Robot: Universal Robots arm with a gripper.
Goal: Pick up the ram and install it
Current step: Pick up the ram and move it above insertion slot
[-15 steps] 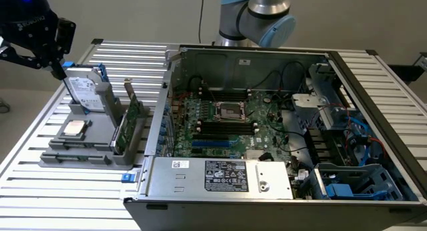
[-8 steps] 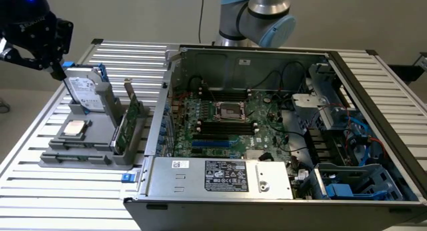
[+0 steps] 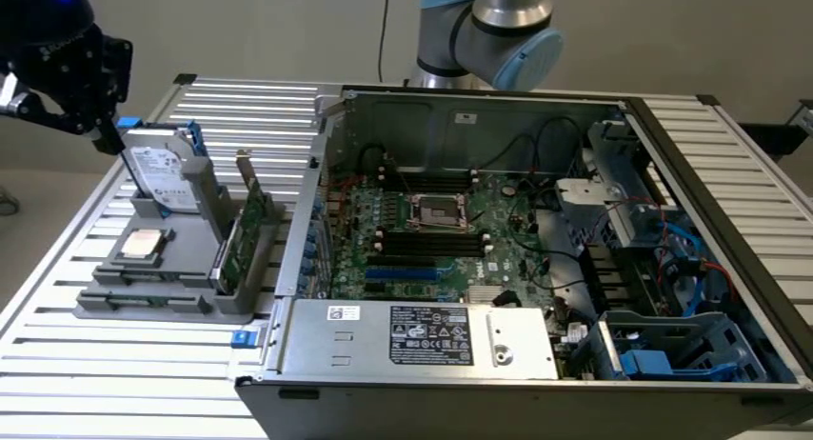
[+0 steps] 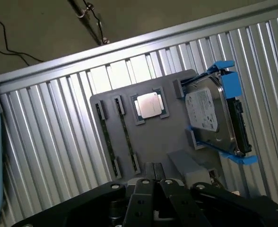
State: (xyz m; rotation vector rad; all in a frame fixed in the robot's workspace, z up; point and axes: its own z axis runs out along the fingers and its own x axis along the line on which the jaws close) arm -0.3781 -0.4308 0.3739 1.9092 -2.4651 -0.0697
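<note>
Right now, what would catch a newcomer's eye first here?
The open computer case, its motherboard bared, takes the exterior view's middle and right. At that view's left, the gripper hangs above a grey holder carrying a hard drive, a processor and ram sticks.

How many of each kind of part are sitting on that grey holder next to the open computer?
Memory sticks: 2
Hard drive: 1
Processor chip: 1
Green card: 1
Total: 5
</note>
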